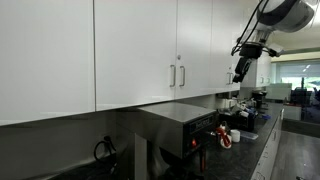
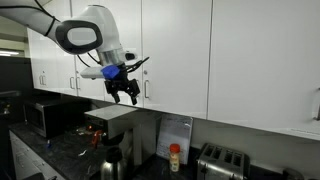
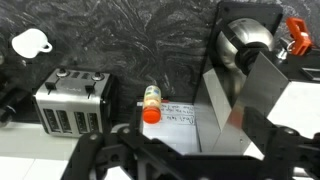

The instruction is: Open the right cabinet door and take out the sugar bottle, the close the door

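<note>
The right cabinet door (image 1: 195, 45) (image 2: 176, 55) is a plain white upper door with a slim silver bar handle (image 1: 182, 75) (image 2: 146, 90) near its left edge, and it is closed. My gripper (image 2: 125, 92) (image 1: 240, 70) hangs open in the air in front of the cabinets, a short way out from that handle and touching nothing. In the wrist view the gripper (image 3: 180, 165) shows as dark fingers along the bottom edge, with nothing between them. The sugar bottle is in plain sight.
On the dark counter below stand a steel box-shaped appliance (image 2: 110, 125) (image 3: 250, 85), a toaster (image 2: 220, 160) (image 3: 72, 100), a yellowish red-capped bottle (image 2: 175, 157) (image 3: 151, 103), a kettle (image 2: 110, 162) and a microwave (image 2: 50, 115). The matching left door (image 1: 135, 50) is closed.
</note>
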